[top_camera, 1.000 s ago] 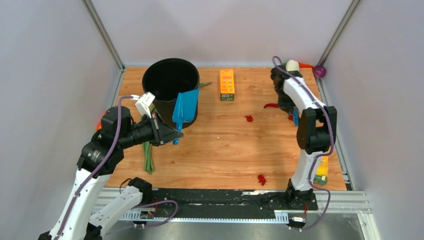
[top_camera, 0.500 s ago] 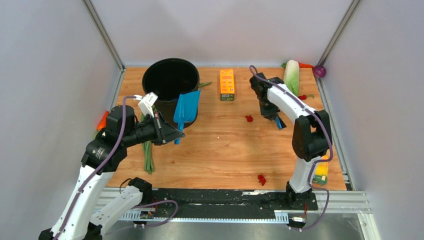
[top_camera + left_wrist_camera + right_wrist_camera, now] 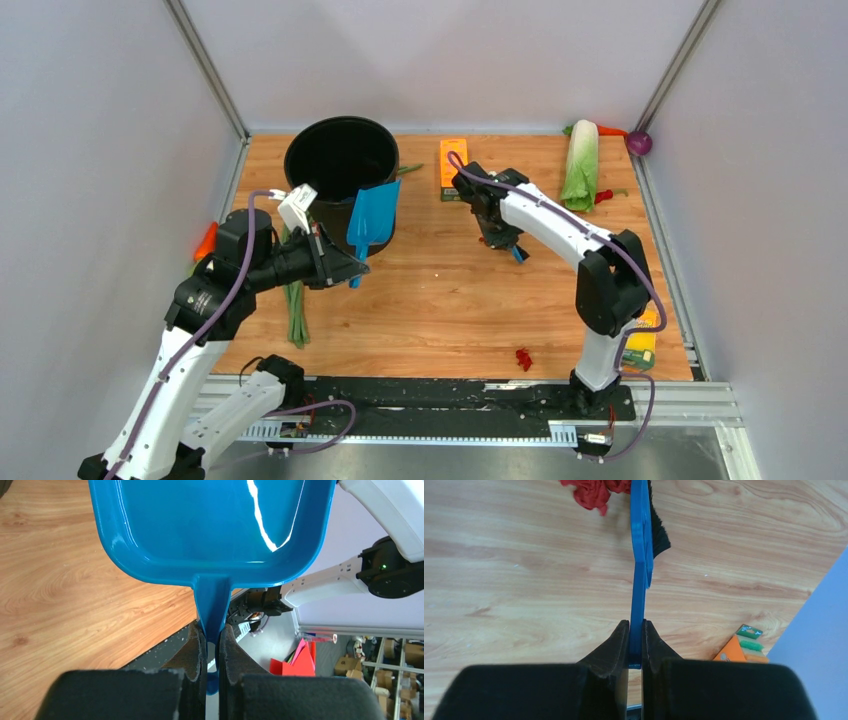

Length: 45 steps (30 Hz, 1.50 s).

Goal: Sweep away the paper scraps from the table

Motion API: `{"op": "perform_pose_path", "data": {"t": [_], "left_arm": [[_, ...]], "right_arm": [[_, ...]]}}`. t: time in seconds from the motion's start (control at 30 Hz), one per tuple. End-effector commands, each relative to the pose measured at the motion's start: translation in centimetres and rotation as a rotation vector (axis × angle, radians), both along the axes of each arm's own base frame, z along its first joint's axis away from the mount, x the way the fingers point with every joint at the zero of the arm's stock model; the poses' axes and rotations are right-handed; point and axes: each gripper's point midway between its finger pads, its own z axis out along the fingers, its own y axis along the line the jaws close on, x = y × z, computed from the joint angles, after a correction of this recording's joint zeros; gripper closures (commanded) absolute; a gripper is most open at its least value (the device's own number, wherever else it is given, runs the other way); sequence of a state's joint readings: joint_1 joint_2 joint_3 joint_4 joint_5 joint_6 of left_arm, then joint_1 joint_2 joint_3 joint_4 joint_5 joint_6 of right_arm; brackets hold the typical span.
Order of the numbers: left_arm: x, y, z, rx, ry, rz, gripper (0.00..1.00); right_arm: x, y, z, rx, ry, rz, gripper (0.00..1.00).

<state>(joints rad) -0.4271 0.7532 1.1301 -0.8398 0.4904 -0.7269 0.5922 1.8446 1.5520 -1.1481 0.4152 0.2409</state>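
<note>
My left gripper (image 3: pixel 212 639) is clenched on the thin handle of the blue dustpan (image 3: pixel 372 215), both fingers pressed flat against it. The pan's long axis runs away from me, with its mouth toward the far side. It hangs by the near right rim of the black pot (image 3: pixel 338 155), and as far as I can judge it is lifted off the table (image 3: pixel 440 300) rather than lying on it. Some green beans (image 3: pixel 295 318) lie on the wood just below that arm.

Going right, past bare wood, my right gripper (image 3: pixel 635 630) is closed tight on the blue brush (image 3: pixel 642 545), near the orange box (image 3: pixel 453 150). The brush runs straight out from my fingers, edge-on to the wrist camera. One of the paper scraps (image 3: pixel 591 492) sits right at its far tip and touches it. In the wrist view most of that scrap lies to the left of the blade, while the dark bristles stick out to the right. From above, my own wrist hides this scrap.

So the scrap is at my right hand and the pan is well apart from it, off to the left across open board. I judge the coming stroke has to push leftward, and the pan has to come down with its mouth turned to meet it. A second scrap (image 3: pixel 522 357) lies alone near the front edge, closer to my right arm's base than to my left gripper. Far right, a cabbage (image 3: pixel 580 165) rests by the wall.
</note>
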Motion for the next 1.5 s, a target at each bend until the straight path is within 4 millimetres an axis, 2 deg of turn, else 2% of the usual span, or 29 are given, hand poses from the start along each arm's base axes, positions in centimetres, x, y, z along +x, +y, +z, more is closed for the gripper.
{"op": "perform_pose_path", "data": {"t": [0.0, 0.17, 0.27, 0.43, 0.5, 0.57, 0.73, 0.83, 0.93, 0.97, 1.07, 1.2, 1.37, 1.47], "left_arm": [[-0.2, 0.4, 0.7, 0.009, -0.035, 0.012, 1.0], [-0.6, 0.7, 0.2, 0.014, -0.013, 0.021, 1.0], [-0.7, 0.7, -0.1, 0.018, -0.001, 0.017, 1.0], [-0.1, 0.4, -0.9, 0.047, 0.026, 0.004, 1.0], [0.3, 0.3, -1.0, 0.061, 0.029, 0.0, 1.0], [0.6, 0.2, -0.8, 0.075, 0.022, -0.007, 1.0], [1.0, 0.5, -0.8, 0.107, 0.023, 0.001, 1.0], [1.0, 0.4, -1.1, 0.096, 0.034, 0.009, 1.0], [1.0, 0.3, -1.2, 0.082, 0.044, 0.016, 1.0], [1.0, 0.4, -1.2, 0.083, 0.043, 0.018, 1.0], [1.0, 0.5, -1.8, 0.105, 0.047, 0.018, 1.0], [0.8, 1.3, -3.2, 0.185, 0.072, 0.012, 1.0], [0.6, 3.3, -2.5, 0.331, 0.056, 0.015, 1.0], [0.8, 3.9, -4.1, 0.436, 0.105, -0.011, 1.0]], "right_arm": [[-2.0, 4.1, 3.8, 0.146, -0.055, 0.102, 1.0], [-4.5, 5.5, 7.3, 0.261, -0.102, 0.164, 1.0], [-5.5, 5.4, 9.0, 0.326, -0.131, 0.157, 1.0], [-3.8, 2.5, 11.1, 0.214, -0.272, 0.103, 1.0], [-3.0, 1.5, 10.9, 0.137, -0.29, 0.097, 1.0], [-2.2, 1.2, 10.3, 0.095, -0.276, 0.099, 1.0], [-0.6, 2.6, 9.0, 0.091, -0.272, 0.147, 1.0], [0.4, 3.0, 6.3, 0.043, -0.242, 0.133, 1.0], [0.3, 5.1, 3.6, 0.07, -0.152, 0.153, 1.0], [0.2, 6.0, 2.9, 0.088, -0.138, 0.177, 1.0], [-0.1, 6.8, 1.7, 0.108, -0.112, 0.205, 1.0], [-0.8, 7.2, 1.1, 0.138, -0.085, 0.24, 1.0], [-1.2, 7.3, 2.3, 0.169, -0.103, 0.261, 1.0], [-1.9, 8.1, 3.4, 0.213, -0.111, 0.3, 1.0]]}}
